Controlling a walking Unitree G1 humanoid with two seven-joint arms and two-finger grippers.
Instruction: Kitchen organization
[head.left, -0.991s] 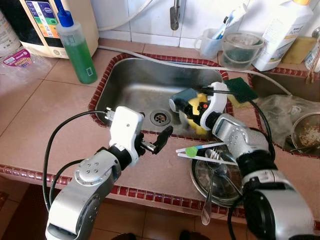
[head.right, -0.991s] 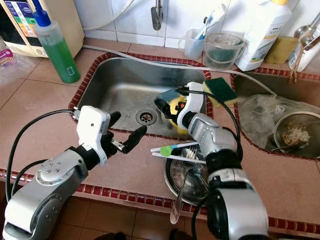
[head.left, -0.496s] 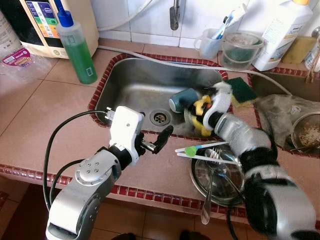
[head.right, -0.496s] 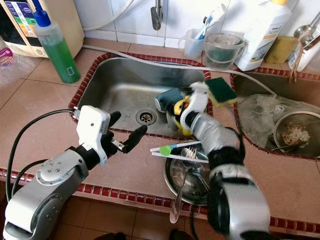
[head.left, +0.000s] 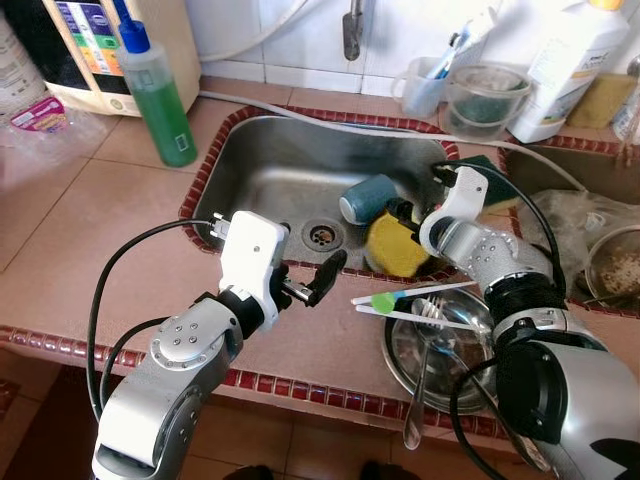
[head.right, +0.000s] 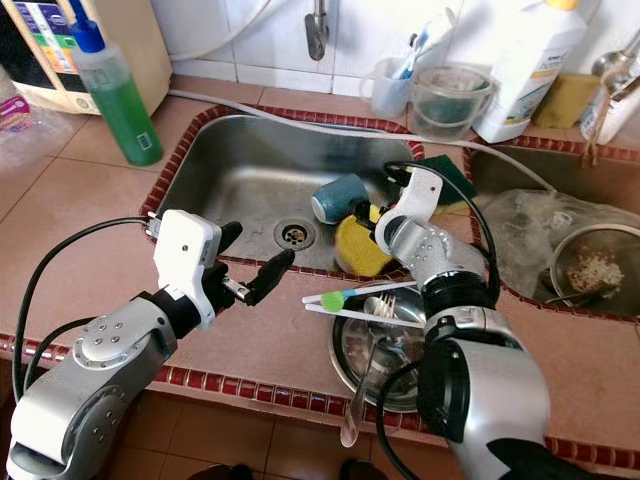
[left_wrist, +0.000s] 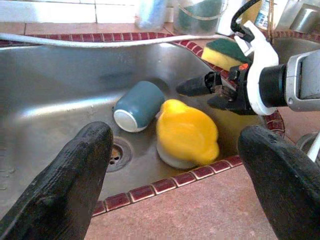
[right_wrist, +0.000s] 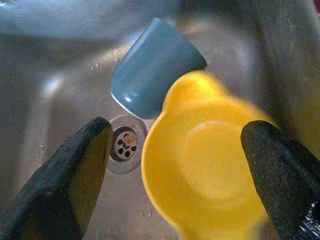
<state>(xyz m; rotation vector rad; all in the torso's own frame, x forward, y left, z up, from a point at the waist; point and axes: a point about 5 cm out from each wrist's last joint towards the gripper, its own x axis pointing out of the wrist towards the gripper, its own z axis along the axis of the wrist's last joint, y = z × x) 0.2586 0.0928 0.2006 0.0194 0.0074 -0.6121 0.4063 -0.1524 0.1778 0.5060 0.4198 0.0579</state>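
The right gripper (right_wrist: 175, 165) hangs inside the stainless steel sink (head.left: 270, 165) with its two black fingers (right_wrist: 75, 170) spread wide and holding nothing; between and beyond them lies a yellow plastic bowl (right_wrist: 210, 165), right side up on the sink floor near the right wall. Touching the bowl's far edge is a teal ceramic cup (head.left: 368, 197), tipped on its side beside the round drain (head.left: 322, 235). The left gripper (head.left: 318, 280) hovers over the tiled counter at the sink's front rim, its fingers also spread apart and empty, pointing toward the bowl. On the counter just in front of the sink's front right corner sits a round metal dish (head.left: 425, 350) with a spoon (head.left: 418, 400) and other cutlery in it, and a toothbrush with a green head (head.left: 395, 300) laid across its rim. A green and yellow scrubbing sponge (head.right: 455, 172) lies on the ledge at the sink's back right corner. A bottle of green liquid with a blue cap (head.left: 158, 95) stands on the counter at the back left.
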